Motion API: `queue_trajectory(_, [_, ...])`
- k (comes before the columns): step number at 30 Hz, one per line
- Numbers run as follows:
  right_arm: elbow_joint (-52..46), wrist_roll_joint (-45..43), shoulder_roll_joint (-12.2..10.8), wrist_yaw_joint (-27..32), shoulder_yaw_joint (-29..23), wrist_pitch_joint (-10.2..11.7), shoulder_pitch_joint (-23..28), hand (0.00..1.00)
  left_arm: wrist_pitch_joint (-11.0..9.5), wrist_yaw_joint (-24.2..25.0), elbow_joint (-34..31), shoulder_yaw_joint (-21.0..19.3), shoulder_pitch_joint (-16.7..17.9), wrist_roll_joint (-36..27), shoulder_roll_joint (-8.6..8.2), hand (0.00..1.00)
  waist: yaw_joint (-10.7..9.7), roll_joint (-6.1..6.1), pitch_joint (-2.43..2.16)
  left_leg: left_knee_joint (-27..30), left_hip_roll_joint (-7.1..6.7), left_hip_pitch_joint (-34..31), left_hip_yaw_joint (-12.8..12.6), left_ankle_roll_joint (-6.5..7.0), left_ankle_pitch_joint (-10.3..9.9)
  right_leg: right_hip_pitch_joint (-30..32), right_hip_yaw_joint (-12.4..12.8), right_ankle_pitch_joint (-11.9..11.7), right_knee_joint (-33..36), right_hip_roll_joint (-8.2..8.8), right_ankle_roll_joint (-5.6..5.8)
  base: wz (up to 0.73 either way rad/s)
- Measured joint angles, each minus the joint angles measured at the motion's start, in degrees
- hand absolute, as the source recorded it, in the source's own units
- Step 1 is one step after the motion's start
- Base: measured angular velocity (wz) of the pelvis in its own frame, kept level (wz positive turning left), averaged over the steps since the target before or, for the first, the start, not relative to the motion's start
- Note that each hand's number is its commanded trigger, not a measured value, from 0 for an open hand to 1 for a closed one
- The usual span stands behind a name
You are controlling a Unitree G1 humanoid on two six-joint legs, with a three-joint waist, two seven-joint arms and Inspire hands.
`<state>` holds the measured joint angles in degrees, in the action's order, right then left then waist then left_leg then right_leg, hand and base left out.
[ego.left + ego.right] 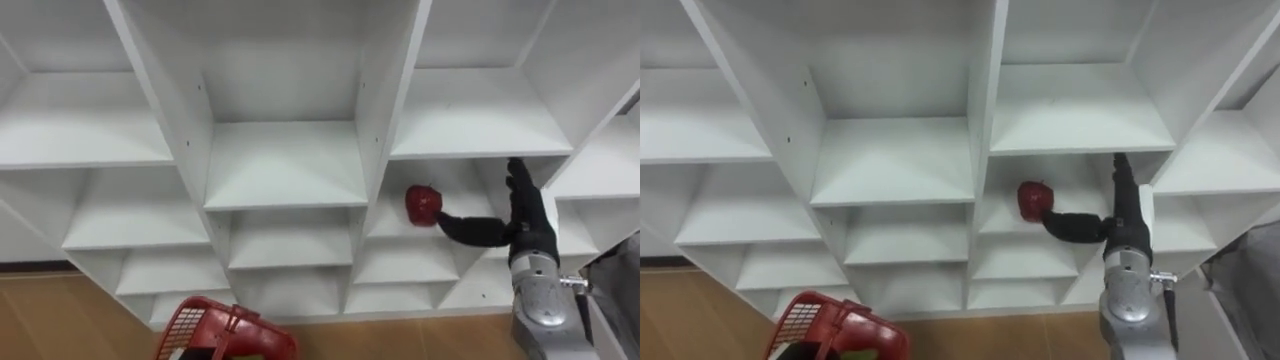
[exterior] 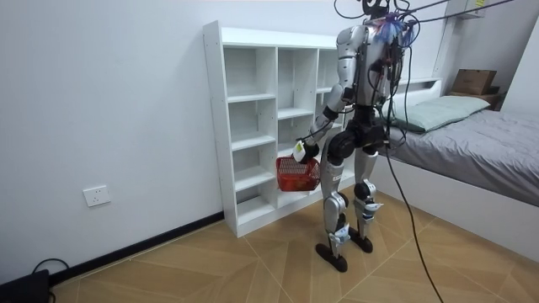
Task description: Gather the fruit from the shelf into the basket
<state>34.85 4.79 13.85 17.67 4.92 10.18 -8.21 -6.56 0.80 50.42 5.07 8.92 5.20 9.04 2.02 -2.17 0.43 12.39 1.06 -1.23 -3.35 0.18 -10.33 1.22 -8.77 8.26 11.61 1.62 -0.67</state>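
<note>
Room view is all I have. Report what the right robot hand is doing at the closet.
Observer: The right robot hand is inside a closet compartment, in the column right of centre in the eye views, beside a red fruit.
Operator: Give me its grip state.
Observer: Open. The fingers are straight and point up, and the thumb stretches left toward the fruit. I cannot tell whether it touches.
Operator: State where the fruit sits.
Observer: On the shelf, in the left part of that compartment, left of the palm.

One red fruit [image 1: 422, 203], one red basket [image 1: 203, 322], one closet [image 1: 285, 165].
</note>
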Motion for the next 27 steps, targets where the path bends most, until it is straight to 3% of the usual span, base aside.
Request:
queue_trajectory(3, [3.6, -0.8, 0.0, -0.1, 0.0, 0.2, -3.0, 0.00, 0.1, 0.1, 2.3, 0.2, -1.5, -0.7, 0.30, 1.00, 0.2, 0.58, 0.47, 1.2, -0.03, -2.2, 0.6, 0.00, 0.0, 1.8, -0.8, 0.1, 0.8, 0.25, -0.09, 0.13])
queue_trajectory(5, [6.2, -1.1, 0.0, -0.1, 0.1, 0.2, -4.3, 0.00, 0.3, 0.3, 2.7, 0.1, -2.0, -1.1, 0.43, 1.00, 1.3, 0.72, 0.53, 1.3, -0.04, -3.1, 0.5, 0.02, 0.0, 3.0, -0.7, 0.3, 1.7, 0.33, -0.22, -0.02])
queue_trajectory(8, [7.3, -3.0, 0.0, -0.1, 0.1, 0.0, -5.2, 0.00, 0.3, 0.2, 2.7, 0.2, -2.6, -1.1, 0.49, 1.00, 2.7, 0.47, 0.55, 2.1, -0.22, -5.2, 0.4, -0.01, 0.1, 6.2, -0.7, 1.4, 4.5, 0.83, -0.49, 0.00])
queue_trajectory(13, [7.6, -3.1, 0.0, 0.2, 0.1, 0.0, -8.4, 0.00, 0.9, 0.2, 2.5, 0.2, -3.5, -1.0, 0.36, 1.00, 3.2, 0.20, 0.74, 3.8, -0.39, -8.1, 0.7, -0.02, 0.1, 9.1, -1.3, 2.2, 7.0, 1.62, -0.73, 0.07])
queue_trajectory(17, [10.5, -2.8, 0.2, 0.6, 0.1, 0.3, -11.6, 0.00, 1.3, -0.2, 2.5, 0.3, -5.2, -0.9, 0.53, 1.00, 3.7, -0.78, 1.44, 5.2, -0.77, -10.4, 1.7, -0.02, 0.1, 11.1, -2.3, 2.8, 8.3, 2.32, -0.84, 0.14])
queue_trajectory(19, [11.8, -2.9, 0.5, 0.9, 0.1, 0.3, -12.4, 0.00, 1.3, -0.2, 2.6, 0.6, -6.3, -0.9, 0.55, 1.00, 4.3, -1.06, 1.56, 5.9, -0.83, -11.6, 2.0, -0.02, 0.1, 12.1, -2.5, 2.8, 8.7, 2.36, -0.83, 0.09])
queue_trajectory(27, [12.9, -2.5, 0.9, 2.9, 0.5, 0.2, -13.5, 0.00, 1.3, -0.4, 2.6, 0.9, -7.4, -1.2, 0.61, 1.00, 5.4, -1.12, 1.58, 6.9, -0.89, -15.8, 2.3, 0.02, 0.2, 15.9, -2.9, 2.8, 10.0, 2.60, -0.87, 0.02])
